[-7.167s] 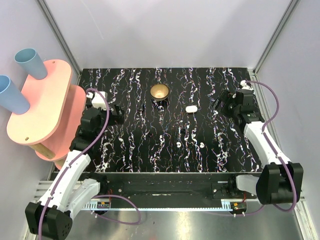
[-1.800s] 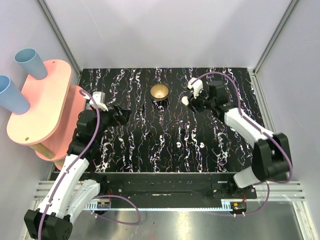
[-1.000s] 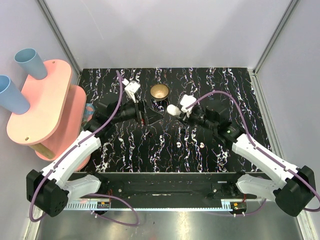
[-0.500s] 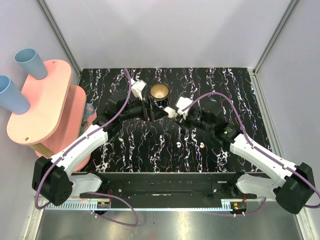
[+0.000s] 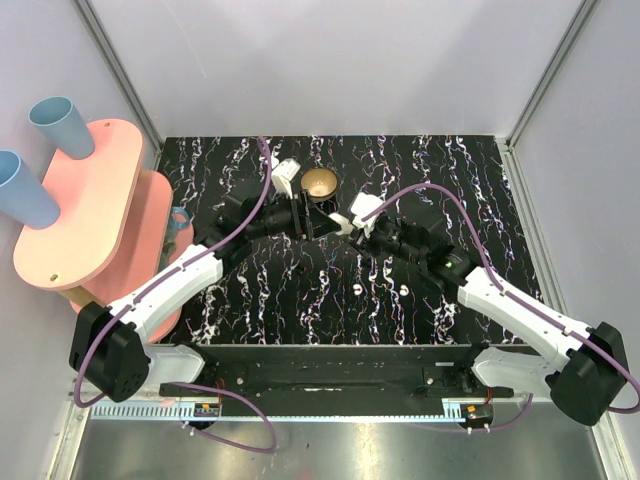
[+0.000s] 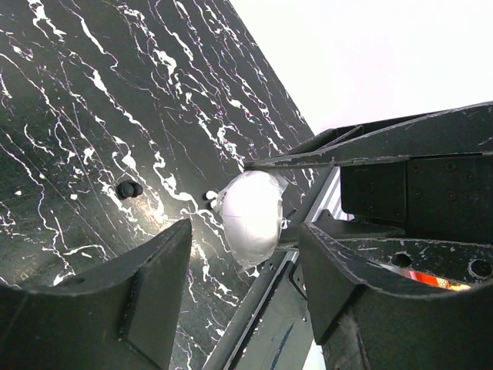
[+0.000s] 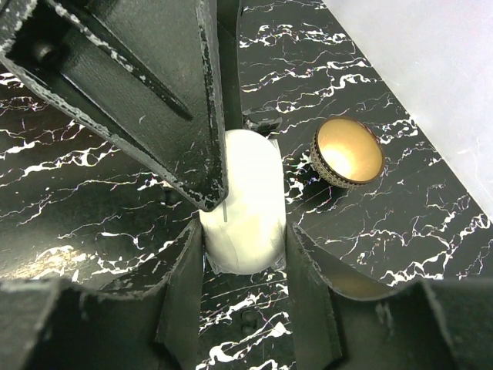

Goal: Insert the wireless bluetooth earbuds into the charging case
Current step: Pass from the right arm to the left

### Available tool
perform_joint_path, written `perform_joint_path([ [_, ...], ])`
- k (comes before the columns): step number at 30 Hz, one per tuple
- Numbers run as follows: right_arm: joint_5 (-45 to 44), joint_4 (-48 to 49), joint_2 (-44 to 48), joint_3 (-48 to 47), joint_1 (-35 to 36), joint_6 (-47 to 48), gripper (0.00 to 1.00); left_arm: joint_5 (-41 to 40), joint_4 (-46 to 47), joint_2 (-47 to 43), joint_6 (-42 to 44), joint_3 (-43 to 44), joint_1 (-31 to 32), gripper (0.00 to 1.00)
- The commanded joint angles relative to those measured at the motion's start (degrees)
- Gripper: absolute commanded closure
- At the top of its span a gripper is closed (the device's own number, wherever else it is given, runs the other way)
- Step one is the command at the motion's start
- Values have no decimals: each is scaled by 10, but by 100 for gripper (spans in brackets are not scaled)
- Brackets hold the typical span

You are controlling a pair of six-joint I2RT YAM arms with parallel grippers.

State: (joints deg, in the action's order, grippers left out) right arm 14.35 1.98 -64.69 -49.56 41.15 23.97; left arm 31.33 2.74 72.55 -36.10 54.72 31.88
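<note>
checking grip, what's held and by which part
The right gripper pinches the glossy white oval plastic charging case by its two long sides; the left gripper's open jaws only flank it.

The white oval charging case (image 7: 245, 204) is held aloft; two earbuds (image 5: 357, 289) lie apart below.

Bright, even overhead light. The glossy bench (image 6: 92, 116) throws a pale glare beside the case (image 6: 250, 216); the case is nearly blown out, and shadows are soft.

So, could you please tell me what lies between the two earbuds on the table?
Nothing: the tabletop between one earbud and the other is bare, as the top view shows.
</note>
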Motion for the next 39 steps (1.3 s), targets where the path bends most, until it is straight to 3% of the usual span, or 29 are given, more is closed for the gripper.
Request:
perform_joint_path([
  [1,-6,36,1,-4,8,-8,88,7,32,2,-3,28,5,41],
  [7,-2,36,4,-3,9,-10,88,6,42,4,-3,29,8,47],
  [14,-4,38,6,-1,9,-16,87,16,41,11,3,35,13,48],
  [20,-9,53,13,8,10,-29,85,25,33,19,11,44,16,72],
  [24,-7,68,18,10,10,-43,76,23,30,14,23,42,20,90],
  [28,-6,70,22,4,10,-56,41,23,30,2,44,40,26,98],
  [32,-6,74,30,-7,9,-115,13,-11,29,-25,81,22,26,100],
  [35,-7,69,43,-22,10,-184,3,-40,30,-50,112,8,27,100],
  [39,-13,48,65,-43,9,-268,0,-77,42,-83,145,-9,25,100],
])
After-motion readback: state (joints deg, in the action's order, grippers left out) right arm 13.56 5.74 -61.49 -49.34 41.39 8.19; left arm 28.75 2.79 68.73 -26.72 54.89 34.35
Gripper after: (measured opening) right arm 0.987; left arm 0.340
